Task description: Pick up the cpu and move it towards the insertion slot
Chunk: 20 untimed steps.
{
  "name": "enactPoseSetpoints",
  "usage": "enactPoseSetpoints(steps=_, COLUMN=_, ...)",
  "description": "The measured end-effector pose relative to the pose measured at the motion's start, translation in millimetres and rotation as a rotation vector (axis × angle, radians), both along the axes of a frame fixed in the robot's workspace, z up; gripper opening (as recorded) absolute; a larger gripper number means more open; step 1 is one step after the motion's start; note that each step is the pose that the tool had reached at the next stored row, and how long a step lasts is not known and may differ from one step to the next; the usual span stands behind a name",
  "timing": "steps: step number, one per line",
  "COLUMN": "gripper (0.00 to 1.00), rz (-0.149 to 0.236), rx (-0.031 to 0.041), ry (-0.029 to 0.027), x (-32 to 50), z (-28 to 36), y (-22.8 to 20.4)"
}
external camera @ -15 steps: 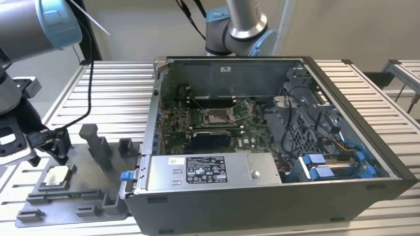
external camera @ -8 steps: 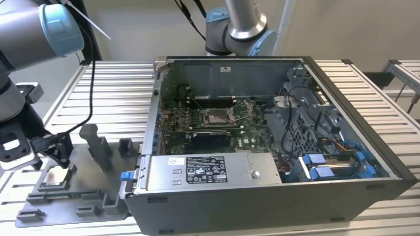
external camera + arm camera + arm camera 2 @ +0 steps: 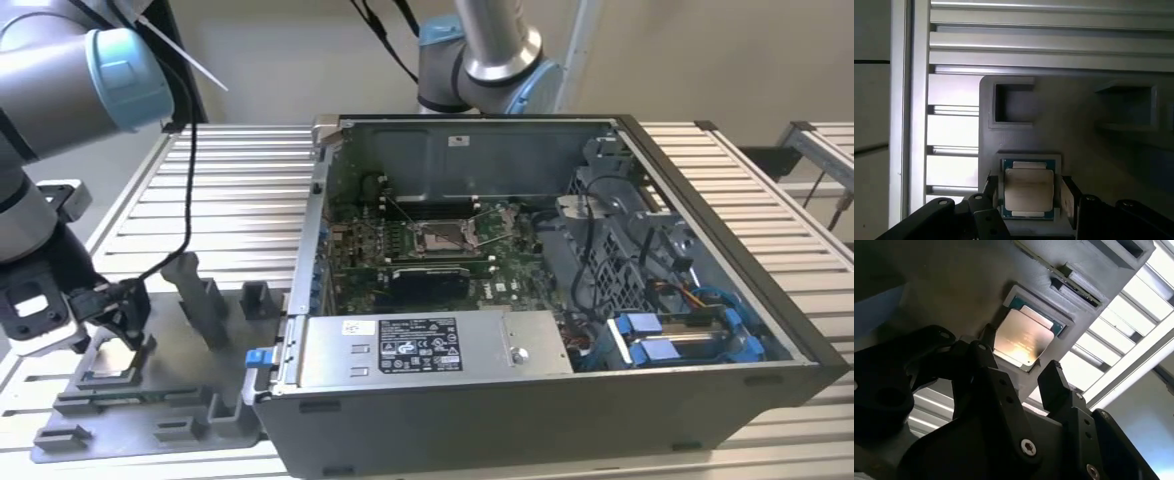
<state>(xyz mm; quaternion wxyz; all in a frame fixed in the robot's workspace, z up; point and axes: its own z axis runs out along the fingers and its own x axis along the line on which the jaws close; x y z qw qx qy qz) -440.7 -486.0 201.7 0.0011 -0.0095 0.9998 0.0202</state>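
The gripper (image 3: 1030,195) is spread open, with one finger (image 3: 1070,194) just beside each of two opposite edges of the cpu (image 3: 1029,187). The chip's other two edges are free. The cpu lies flat with its metal face up in a square recess of the grey tray (image 3: 147,400), which sits at the lower left of the exterior view. Upright tray posts (image 3: 200,295) stand close by the arm's wrist. The insertion slot (image 3: 443,237) is well apart from them, mid-frame and open from above, on the green board inside the computer case (image 3: 534,400). The case's side wall rises between tray and slot.
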Motion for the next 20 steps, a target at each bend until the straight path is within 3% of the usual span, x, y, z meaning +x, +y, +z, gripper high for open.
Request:
enactPoseSetpoints(steps=12, gripper=1.0, rz=0.007, rx=-0.0024, ry=0.0004, x=-0.6, z=-10.8, y=-1.4)
enactPoseSetpoints(steps=20, gripper=1.0, rz=0.011, rx=-0.0029, ry=0.0013, x=-0.4, z=-13.7, y=-5.0)
